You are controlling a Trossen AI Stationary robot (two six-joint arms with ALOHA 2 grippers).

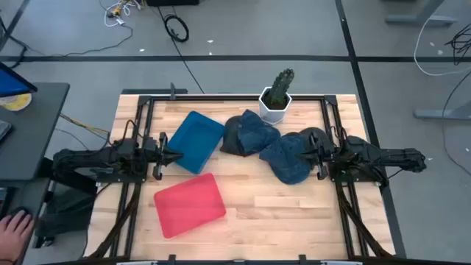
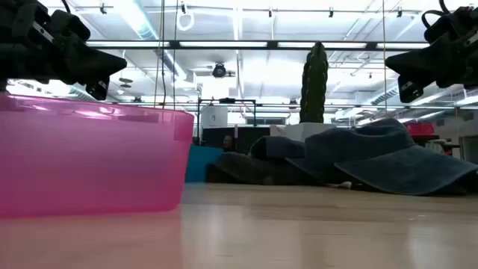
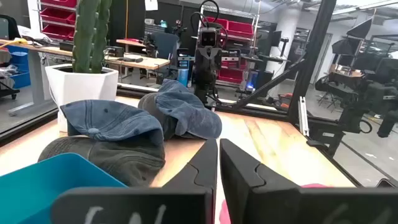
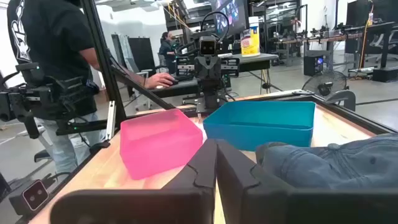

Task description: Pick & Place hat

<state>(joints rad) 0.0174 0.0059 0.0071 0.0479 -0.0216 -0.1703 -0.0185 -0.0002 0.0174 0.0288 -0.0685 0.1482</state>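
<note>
Several denim and dark hats lie heaped on the table: a blue one [image 1: 259, 132] on a dark one [image 1: 234, 137] near the middle, and another blue one [image 1: 288, 158] over a dark one [image 1: 313, 136] toward the right. My left gripper [image 1: 176, 155] hovers shut at the table's left, beside the blue bin [image 1: 194, 140]. My right gripper [image 1: 303, 153] hovers shut at the right, just above the right-hand blue hat's edge [image 4: 323, 163]. In the left wrist view the hats [image 3: 112, 121] lie ahead of the shut fingers [image 3: 217, 163].
A red bin [image 1: 189, 204] sits near the table's near-left, the blue bin behind it. A potted cactus in a white pot [image 1: 277, 96] stands at the far edge. A black frame [image 1: 324, 103] borders the table. Bare wood lies near centre and right. A person's hand [image 1: 13, 224] shows far left.
</note>
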